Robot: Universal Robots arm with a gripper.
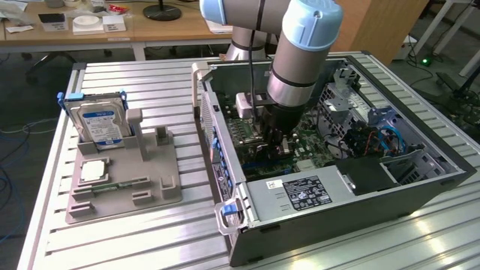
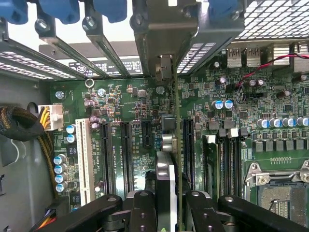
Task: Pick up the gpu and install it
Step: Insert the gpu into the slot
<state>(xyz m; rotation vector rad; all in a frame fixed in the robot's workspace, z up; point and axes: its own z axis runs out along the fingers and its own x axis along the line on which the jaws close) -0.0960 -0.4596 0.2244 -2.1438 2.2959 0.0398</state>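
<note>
In the wrist view the gpu point(image 2: 165, 175) is seen edge-on, upright between my fingers point(image 2: 143, 212), with its black shroud on one side and a thin green board edge on the other. My gripper point(image 2: 171, 211) is shut on it. The card's silver end bracket point(image 2: 164, 34) stands among the rear slot covers of the case. The card hangs over the long black slots point(image 2: 187, 145) of the motherboard; whether it is seated I cannot tell. In the exterior view the gripper point(image 1: 275, 143) is low inside the open computer case point(image 1: 428, 180), over the motherboard point(image 1: 318, 143).
A grey fixture point(image 1: 161, 194) on the exterior view's left holds a hard drive point(image 1: 101, 124), a processor chip point(image 1: 94, 170) and a memory stick point(image 1: 120, 184). The power supply point(image 1: 300, 194) sits by the case's near wall. Near the card are a white slot point(image 2: 86, 159), yellow-black cables point(image 2: 24, 126) and the processor socket point(image 2: 280, 191).
</note>
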